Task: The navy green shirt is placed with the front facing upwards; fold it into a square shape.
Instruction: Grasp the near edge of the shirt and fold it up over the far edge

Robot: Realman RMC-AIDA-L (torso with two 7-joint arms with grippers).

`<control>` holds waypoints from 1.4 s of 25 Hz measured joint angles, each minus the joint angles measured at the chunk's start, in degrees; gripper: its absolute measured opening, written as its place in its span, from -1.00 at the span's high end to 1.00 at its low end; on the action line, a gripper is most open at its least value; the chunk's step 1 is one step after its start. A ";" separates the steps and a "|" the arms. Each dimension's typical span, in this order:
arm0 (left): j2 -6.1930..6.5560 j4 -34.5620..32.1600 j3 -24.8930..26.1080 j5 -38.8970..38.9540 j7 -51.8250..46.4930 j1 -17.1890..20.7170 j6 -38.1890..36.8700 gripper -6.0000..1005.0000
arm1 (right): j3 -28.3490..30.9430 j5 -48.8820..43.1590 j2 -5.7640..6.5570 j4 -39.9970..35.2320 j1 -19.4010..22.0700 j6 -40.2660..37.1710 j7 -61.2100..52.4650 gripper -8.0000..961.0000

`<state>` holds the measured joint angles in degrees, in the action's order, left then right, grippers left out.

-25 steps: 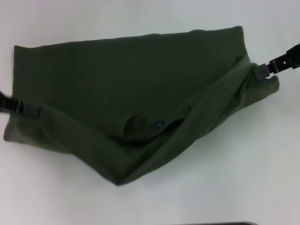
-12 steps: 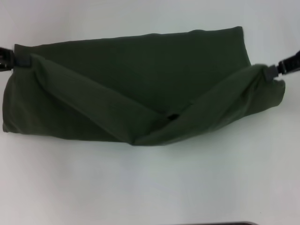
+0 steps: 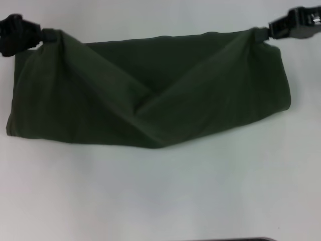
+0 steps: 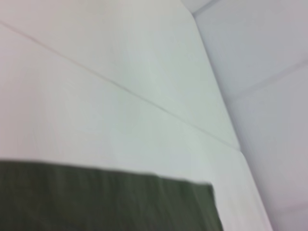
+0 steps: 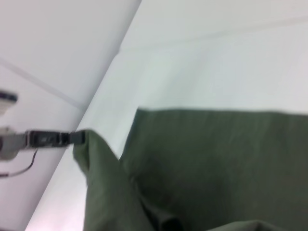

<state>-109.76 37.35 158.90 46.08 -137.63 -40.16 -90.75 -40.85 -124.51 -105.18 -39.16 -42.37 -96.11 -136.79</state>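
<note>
Navy green shirt [image 3: 150,95] spread across the middle of the white table [image 3: 160,196], already doubled into a long horizontal band. Near layer drawn up and over toward the far edge at both ends, sagging in the centre into a shallow V with two diagonal ridges meeting near the middle. Lower edge flat on the table; left end squared, right end rounded. No lettering or neck label visible from the head view.

Left gripper [image 3: 46,35] at the far left corner of the garment, clamped tight on a bunched peak of cloth, arm body dark and partly out of frame. Right gripper [image 3: 261,33] at the far right corner, likewise pinched closed on a gathered point of fabric.

Left wrist view: flat green shirt panel [image 4: 106,202] with a straight edge and one corner, lying on the table [image 4: 120,96]; own fingers not shown.

Right wrist view: shirt [image 5: 216,163] seen along its length, folded ridge rising to a point held by the left gripper [image 5: 79,137] in the distance, table [image 5: 216,67] beyond.
</note>
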 joint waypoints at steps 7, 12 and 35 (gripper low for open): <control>-2.12 0.70 -6.30 0.04 -4.49 -0.85 14.07 0.90 | -0.01 0.32 -2.10 0.70 -0.17 13.58 0.03 0.87; -2.88 0.81 -9.74 -0.15 -5.92 -1.11 20.57 0.89 | -1.07 -1.34 -3.55 0.76 0.12 21.15 0.44 0.87; -4.04 0.65 -20.76 -1.11 -12.19 -1.47 33.02 0.88 | -9.20 -3.35 -8.64 2.87 -1.72 41.67 0.81 0.84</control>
<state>-113.80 38.00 138.14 44.97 -149.82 -41.63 -57.73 -50.05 -127.86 -113.82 -36.29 -44.09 -54.44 -135.97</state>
